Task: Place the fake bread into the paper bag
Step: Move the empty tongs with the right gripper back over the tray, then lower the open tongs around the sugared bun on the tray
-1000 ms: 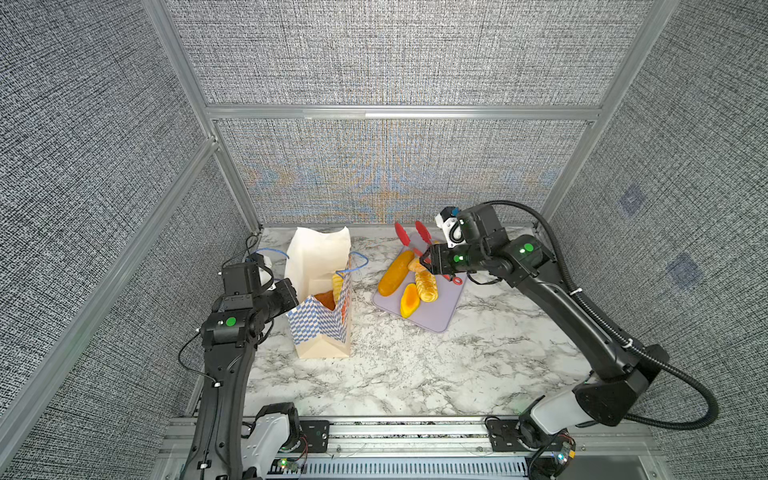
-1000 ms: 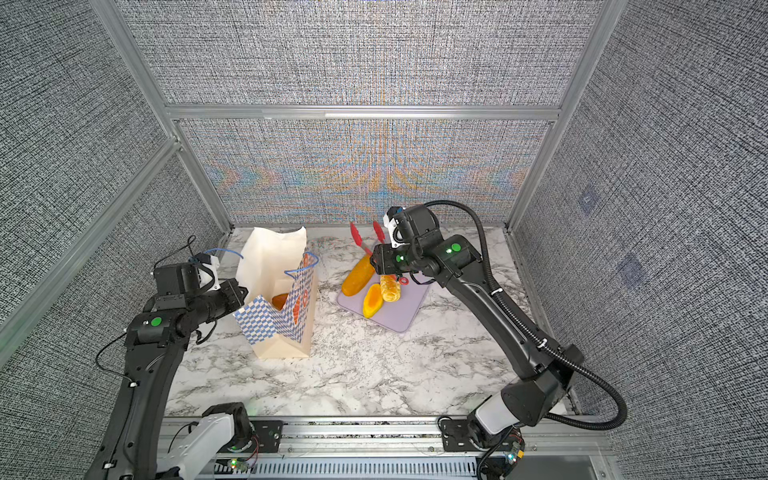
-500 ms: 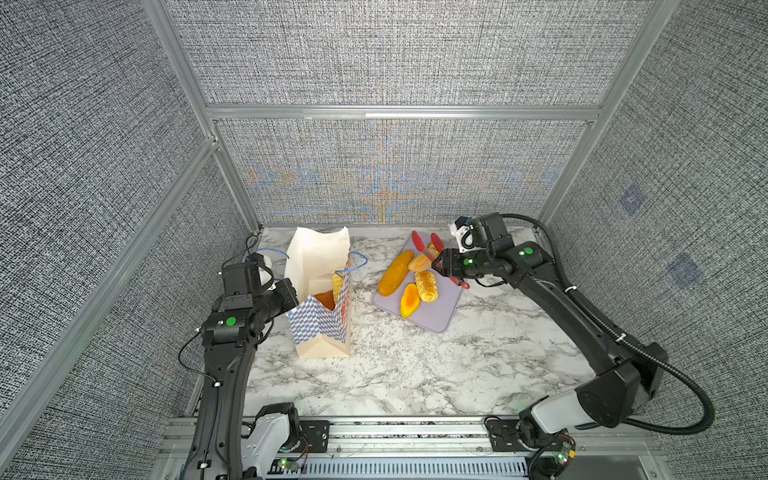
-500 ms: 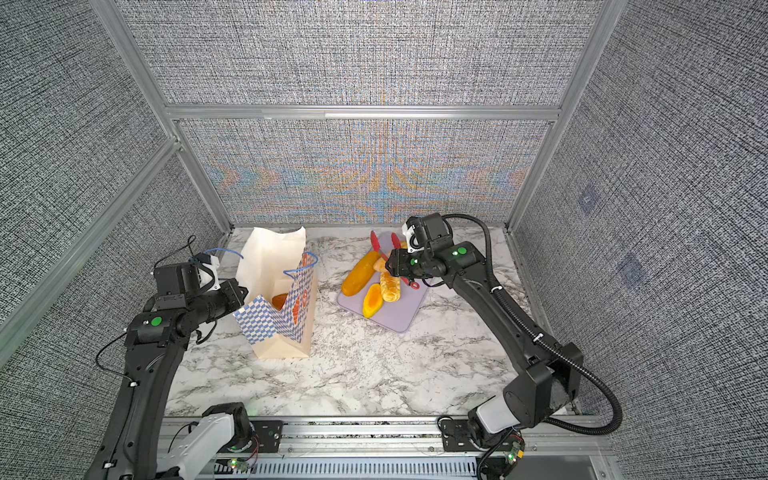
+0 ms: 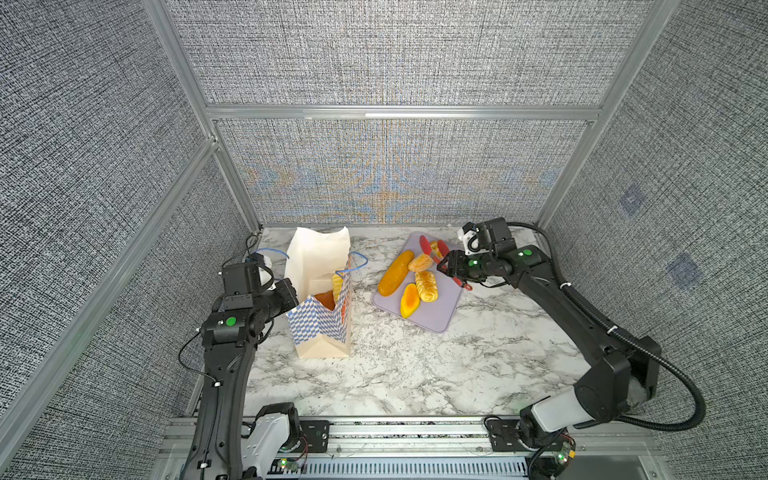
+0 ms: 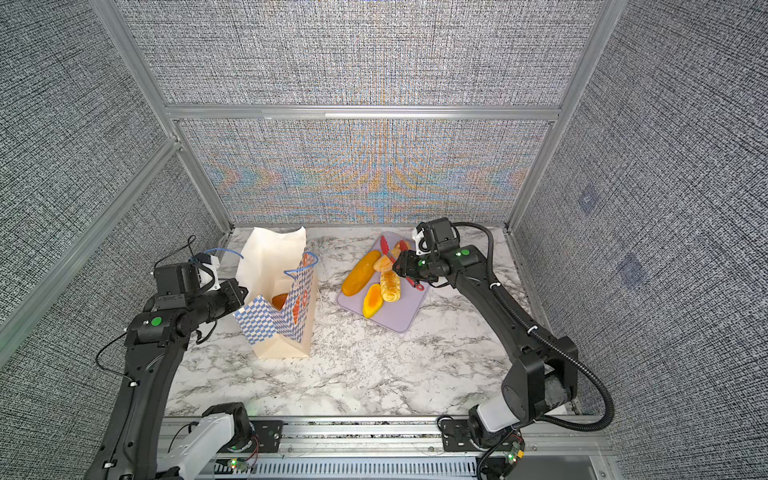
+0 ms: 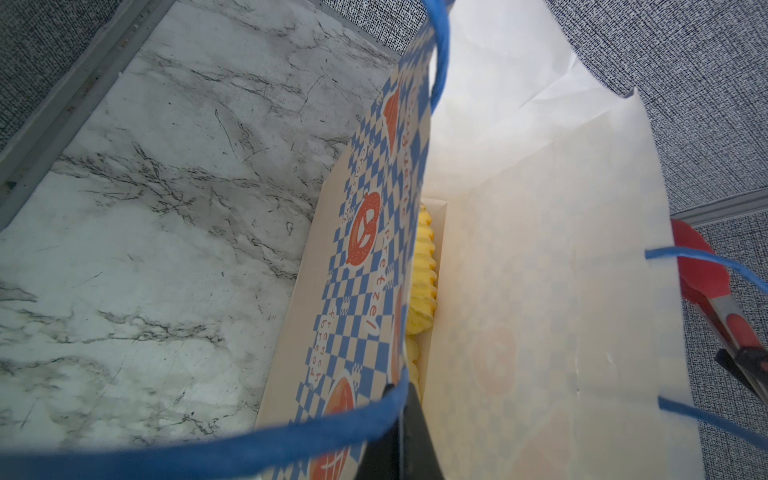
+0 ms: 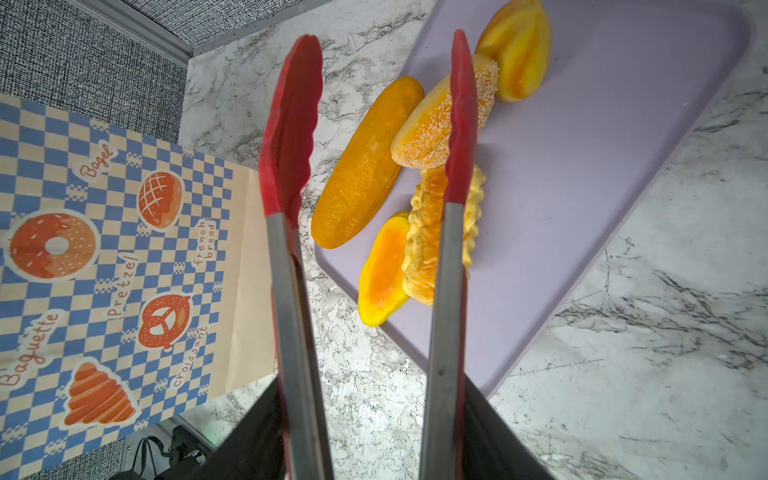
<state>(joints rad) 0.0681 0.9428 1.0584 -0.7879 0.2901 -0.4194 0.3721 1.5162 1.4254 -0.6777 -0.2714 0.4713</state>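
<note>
paper bag (image 5: 318, 328): blue-and-cream checker print, orange pastry pictures, plain cream base band; cord handles (image 7: 443, 45) blue. tray (image 5: 440, 309): plain lavender. fake bread (image 5: 395, 272) on the tray: glossy golden-yellow to orange-brown; one bun (image 8: 424, 133) speckled white. tongs (image 8: 291, 124) over the tray: red tips, silver arms. table (image 5: 415, 374): white marble, grey veins. walls (image 5: 374, 62): grey weave.

The bench (image 5: 415, 374) is a white marble-pattern surface with grey veining. Two items rest directly on it. The paper bag (image 5: 318, 328) stands upright (mouth open) at rear left. The lavender tray (image 5: 436, 311) lies flat at rear right, separated from the bag by bare bench.
</note>
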